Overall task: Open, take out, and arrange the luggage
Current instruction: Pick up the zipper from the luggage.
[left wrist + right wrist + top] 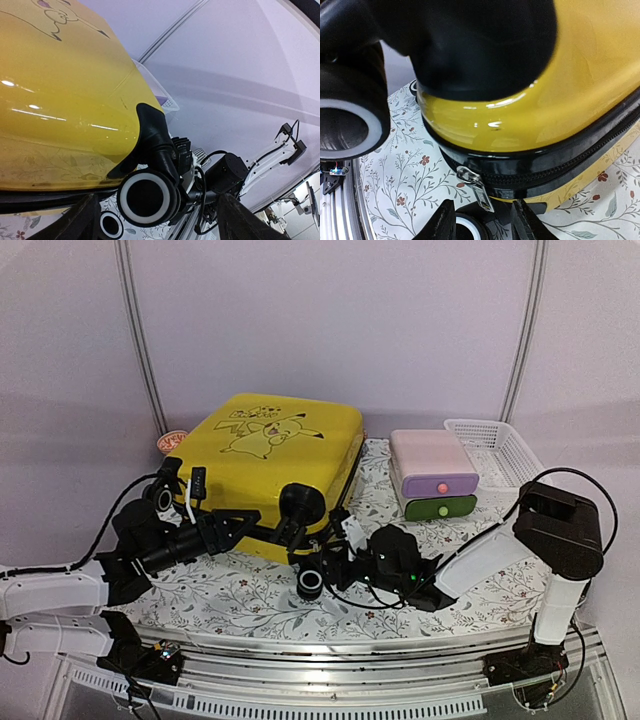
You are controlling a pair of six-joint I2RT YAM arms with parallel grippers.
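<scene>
While the large glossy yellow hard-shell suitcase (270,455) lies flat on the flower-printed tabletop (250,595), its Pikachu drawing faces up and its lid is down on the lower shell. It sits left of centre, with its wheeled end turned toward the arms. In the right wrist view the black zipper band along the seam looks closed.

The left tool (245,524) reaches in from the left and hovers at the near edge of the case. Its two fingers are spread wide with nothing between them. From the left wrist camera they frame a black wheel with a white ring (147,196) under the yellow shell.

The right tool (485,212) comes in low from the right, at the near right corner of the case. A small silver metal zipper pull (479,192) hangs from the black band there, and the two dark fingers stand partway apart on either side of its lower end. A gap shows on each side of the pull, so neither finger appears to press on it.

To the right of the case, a small pink-and-green drawer box (436,485) stands on the cloth, apart from the case. A white mesh plastic basket (497,448) sits just behind the box, toward the far right.
</scene>
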